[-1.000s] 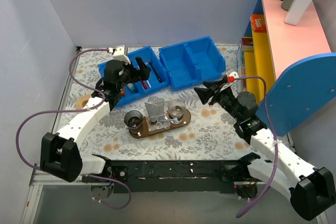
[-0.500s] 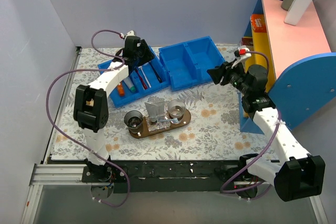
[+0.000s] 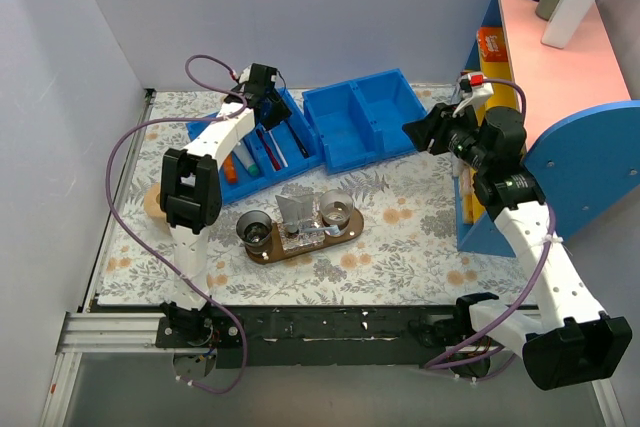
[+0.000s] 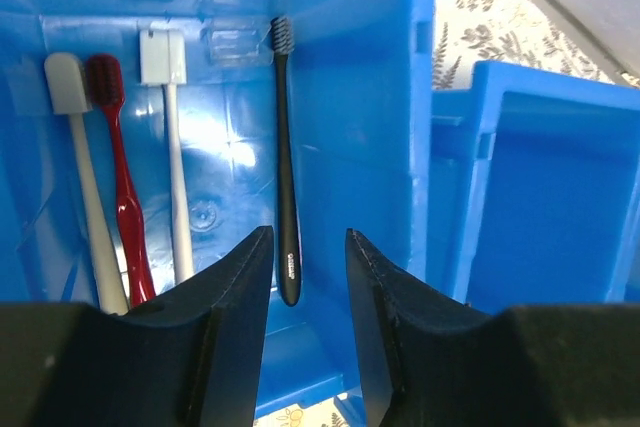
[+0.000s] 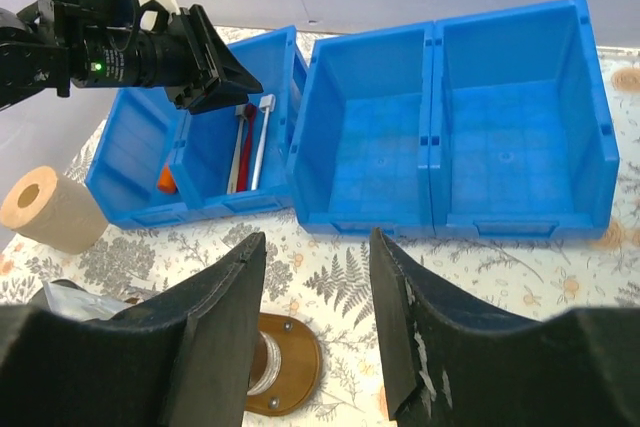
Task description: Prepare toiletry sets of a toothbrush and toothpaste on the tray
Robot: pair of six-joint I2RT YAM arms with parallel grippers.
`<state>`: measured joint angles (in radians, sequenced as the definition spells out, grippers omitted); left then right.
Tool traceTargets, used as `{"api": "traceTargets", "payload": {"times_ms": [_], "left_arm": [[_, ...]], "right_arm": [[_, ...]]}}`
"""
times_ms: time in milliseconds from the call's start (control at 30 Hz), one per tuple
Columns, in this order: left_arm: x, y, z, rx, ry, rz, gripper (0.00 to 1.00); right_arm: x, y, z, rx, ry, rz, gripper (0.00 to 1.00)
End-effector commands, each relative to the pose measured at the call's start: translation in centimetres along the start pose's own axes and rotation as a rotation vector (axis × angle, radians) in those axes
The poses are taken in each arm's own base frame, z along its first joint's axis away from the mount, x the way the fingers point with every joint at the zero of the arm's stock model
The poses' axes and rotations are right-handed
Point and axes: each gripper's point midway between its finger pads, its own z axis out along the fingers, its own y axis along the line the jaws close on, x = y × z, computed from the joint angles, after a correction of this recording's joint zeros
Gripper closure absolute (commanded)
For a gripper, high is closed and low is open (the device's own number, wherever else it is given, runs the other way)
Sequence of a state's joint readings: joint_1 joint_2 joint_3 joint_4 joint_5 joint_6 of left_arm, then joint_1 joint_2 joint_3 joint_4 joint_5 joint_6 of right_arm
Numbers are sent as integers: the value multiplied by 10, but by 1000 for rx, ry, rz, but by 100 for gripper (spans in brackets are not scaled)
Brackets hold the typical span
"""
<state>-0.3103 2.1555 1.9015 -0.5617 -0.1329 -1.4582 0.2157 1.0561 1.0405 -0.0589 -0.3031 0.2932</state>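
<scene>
Counter (image 3: 400,237), floral-patterned, carrying all items. Tray (image 3: 300,245): dark brown wooden oval, nearest the arm bases, roughly centred, bearing two small round cups (image 3: 255,229) with a crumpled foil packet (image 3: 297,212) between them. Toilet roll (image 5: 45,209): on the counter to the left of the tray, standing on its end. Right tool (image 5: 315,237): hovering above the counter at the right, level with the bins, pointed toward them, fingers partly open, nothing between them. Right bin (image 5: 505,127): blue, two compartments, beyond the tray. Left bin (image 5: 135,142): blue, two compartments, touching the right bin side by side; something orange (image 5: 168,179) lies in its left compartment. Left tool (image 4: 307,237): held over the right compartment of the left bin, fingers parted by a narrow gap, gripping nothing. Toothbrush (image 4: 175,177): slim, white, pale-blue head, flat on the floor of that compartment, head against the end wall, well apart from the tray. Beside it, side by side and roughly parallel: a pale grey brush (image 4: 85,207), a red brush (image 4: 125,197) between the grey and the white, and a dark brush (image 4: 285,167) lying apart on the other side, its handle end in line with the gap of the left tool.
</scene>
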Motion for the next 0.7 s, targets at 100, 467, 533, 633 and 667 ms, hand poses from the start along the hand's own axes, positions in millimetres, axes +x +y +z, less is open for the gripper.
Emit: {"api": "traceTargets", "payload": {"times_ms": [100,467,533,633,667], "left_arm": [[24,11,14,-32,64,-37,67],[35,37,41,-167,44,4,68],[30,40,41,-191,23,25,67],[28,42,40,-211,5,48,66],[29,44,40,-221,6,61,66]], "right_arm": [[-20,0,-22,84,11,50,47],[6,-8,-17,94,76,81,48],[8,-4,-14,69,89,83,48],[11,-2,-12,46,102,84,48],[11,-2,-10,41,102,85,48]]}}
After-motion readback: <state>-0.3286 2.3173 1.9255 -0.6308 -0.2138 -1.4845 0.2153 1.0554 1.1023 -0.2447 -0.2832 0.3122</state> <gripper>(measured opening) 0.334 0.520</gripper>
